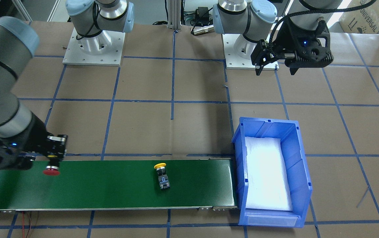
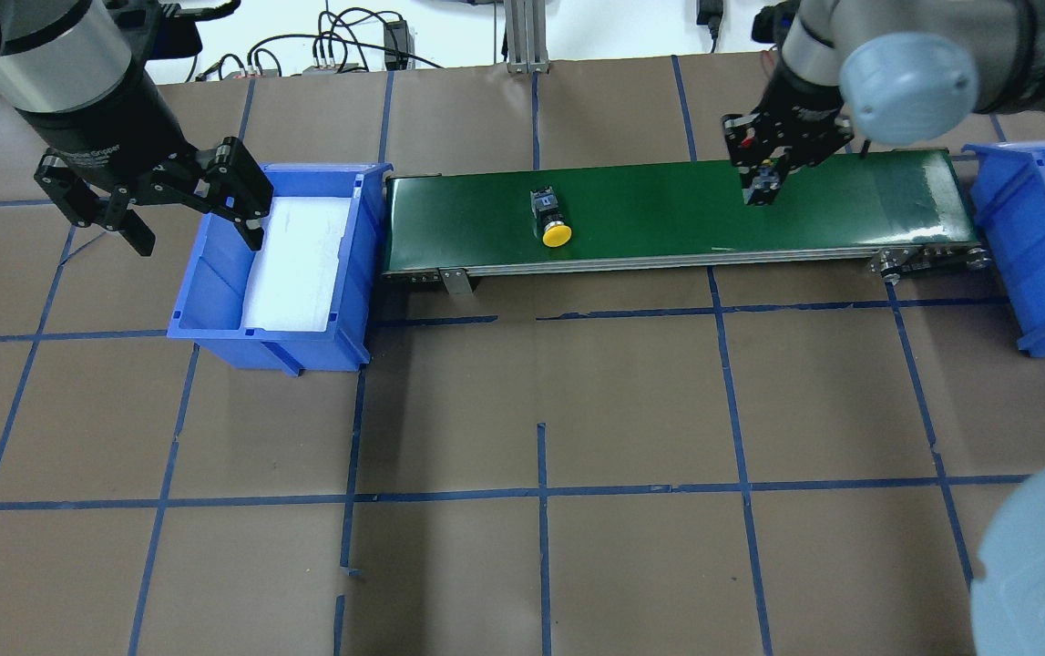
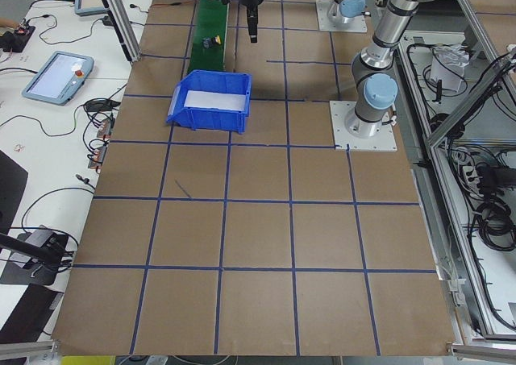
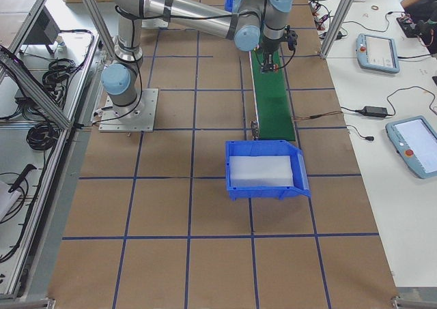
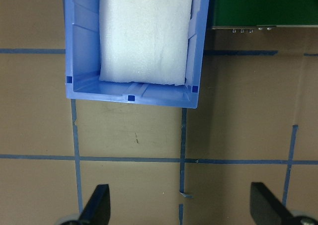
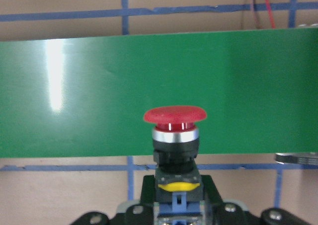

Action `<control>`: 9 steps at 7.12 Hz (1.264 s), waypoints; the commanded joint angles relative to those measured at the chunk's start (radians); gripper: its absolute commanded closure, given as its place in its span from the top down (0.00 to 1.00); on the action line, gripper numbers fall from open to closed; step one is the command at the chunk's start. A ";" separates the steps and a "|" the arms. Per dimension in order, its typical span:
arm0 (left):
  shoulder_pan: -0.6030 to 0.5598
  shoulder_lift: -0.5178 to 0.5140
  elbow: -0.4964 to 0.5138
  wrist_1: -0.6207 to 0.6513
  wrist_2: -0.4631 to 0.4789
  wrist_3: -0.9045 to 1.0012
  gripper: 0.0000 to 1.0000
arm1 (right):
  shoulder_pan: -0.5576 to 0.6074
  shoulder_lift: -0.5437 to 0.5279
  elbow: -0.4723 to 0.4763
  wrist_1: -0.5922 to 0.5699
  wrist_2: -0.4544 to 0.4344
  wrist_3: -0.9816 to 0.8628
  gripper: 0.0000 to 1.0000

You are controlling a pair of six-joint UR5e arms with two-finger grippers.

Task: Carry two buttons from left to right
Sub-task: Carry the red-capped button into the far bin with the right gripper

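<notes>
My right gripper (image 1: 54,152) is shut on the red button (image 1: 51,171), held by its black body with the cap pointing down over the right end of the green belt (image 1: 110,188). The right wrist view shows the red cap (image 6: 175,115) in front of the fingers. The yellow button (image 1: 161,174) lies on its side near the belt's middle, and also shows in the overhead view (image 2: 552,220). My left gripper (image 2: 197,239) is open and empty, hovering over the near edge of the left blue bin (image 2: 212,273).
The left bin (image 1: 303,158) holds only a white foam pad (image 5: 144,31). A second blue bin (image 2: 1032,228) stands at the belt's right end. Brown table paper with blue tape lines surrounds the belt.
</notes>
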 commanded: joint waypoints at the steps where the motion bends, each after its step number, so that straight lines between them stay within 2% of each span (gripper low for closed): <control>1: 0.000 0.000 0.000 0.000 0.000 0.000 1.00 | -0.195 -0.013 -0.087 0.093 -0.059 -0.295 0.05; 3: 0.000 0.000 0.000 0.000 0.000 0.000 1.00 | -0.335 0.015 -0.153 0.089 -0.076 -0.508 0.06; 5: 0.000 0.000 0.000 0.000 0.000 0.000 1.00 | -0.423 0.128 -0.199 0.084 -0.067 -0.675 0.06; 6: 0.000 0.000 0.000 0.000 0.000 0.000 1.00 | -0.440 0.165 -0.204 0.060 -0.066 -0.711 0.06; 9: 0.000 0.000 -0.002 0.000 0.000 0.000 1.00 | -0.503 0.185 -0.187 -0.025 -0.075 -0.803 0.05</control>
